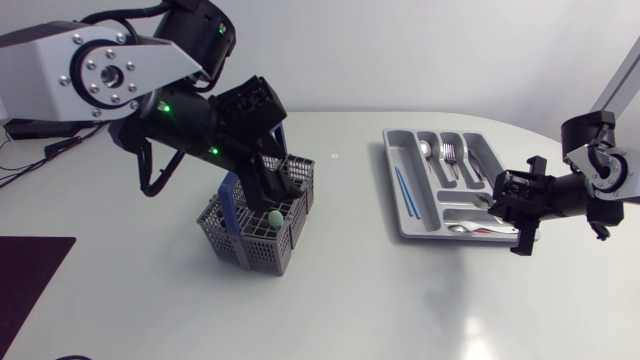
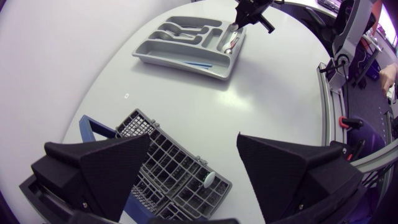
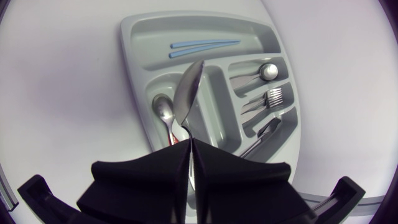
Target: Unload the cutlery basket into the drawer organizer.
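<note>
R gripper point(image 3: 189, 144) clamped on a spoon point(image 3: 188, 96) by its handle, bowl pointing out ahead over the grey organizer point(image 3: 134, 37), where a 2nd spoon point(image 3: 163, 112) lies. L gripper point(image 2: 194, 140) fingers wide apart, over the cutlery basket point(image 2: 174, 168), w/ a green-tipped item point(image 2: 209, 180) in it

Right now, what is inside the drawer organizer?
Blue sticks, a spoon, a second spoon and forks, in separate compartments. The right gripper and its held spoon cover the nearer compartment ends.
</note>
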`<state>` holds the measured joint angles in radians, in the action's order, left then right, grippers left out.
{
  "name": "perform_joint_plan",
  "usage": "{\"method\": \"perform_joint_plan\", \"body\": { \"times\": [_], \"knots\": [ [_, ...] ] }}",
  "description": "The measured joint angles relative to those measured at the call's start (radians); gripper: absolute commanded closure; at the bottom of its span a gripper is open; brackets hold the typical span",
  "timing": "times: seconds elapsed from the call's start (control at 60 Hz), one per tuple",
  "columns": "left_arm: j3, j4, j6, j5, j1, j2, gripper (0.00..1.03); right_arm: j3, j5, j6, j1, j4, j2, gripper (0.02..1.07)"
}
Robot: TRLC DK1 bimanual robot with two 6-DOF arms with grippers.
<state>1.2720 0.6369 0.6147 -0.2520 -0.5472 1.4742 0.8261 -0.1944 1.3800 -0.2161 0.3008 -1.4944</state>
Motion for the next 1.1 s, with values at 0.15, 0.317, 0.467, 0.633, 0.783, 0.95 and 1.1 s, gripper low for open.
{"method": "perform_joint_plan", "body": {
  "times": [0.15, 0.317, 0.467, 0.633, 0.783, 0.95, 1.1],
  "knots": [
    [0.001, 0.020, 0.015, 0.001, -0.003, 0.000, 0.06, -0.010, 0.051, 0.021, 0.005, -0.024, -0.035, 1.01],
    [0.001, 0.032, 0.023, 0.004, -0.003, 0.000, 0.06, -0.010, 0.118, 0.035, 0.006, -0.115, -0.113, 1.01],
    [0.001, 0.040, 0.040, 0.004, -0.003, 0.000, 0.06, -0.010, 0.151, 0.035, 0.016, -0.164, -0.171, 1.01],
    [0.004, 0.058, 0.051, 0.011, -0.003, 0.000, 0.06, -0.010, 0.166, 0.035, 0.027, -0.200, -0.180, 0.46],
    [0.006, 0.081, 0.079, 0.027, -0.003, -0.014, 0.06, -0.010, 0.150, 0.034, 0.027, -0.187, -0.128, 0.22],
    [0.006, 0.118, 0.131, 0.042, -0.008, -0.052, 0.06, 0.002, 0.097, -0.007, 0.022, -0.097, -0.034, 0.21],
    [0.005, 0.142, 0.158, 0.056, -0.024, -0.091, 0.06, 0.017, 0.029, -0.069, 0.018, -0.029, 0.066, 0.21]
  ]
}}
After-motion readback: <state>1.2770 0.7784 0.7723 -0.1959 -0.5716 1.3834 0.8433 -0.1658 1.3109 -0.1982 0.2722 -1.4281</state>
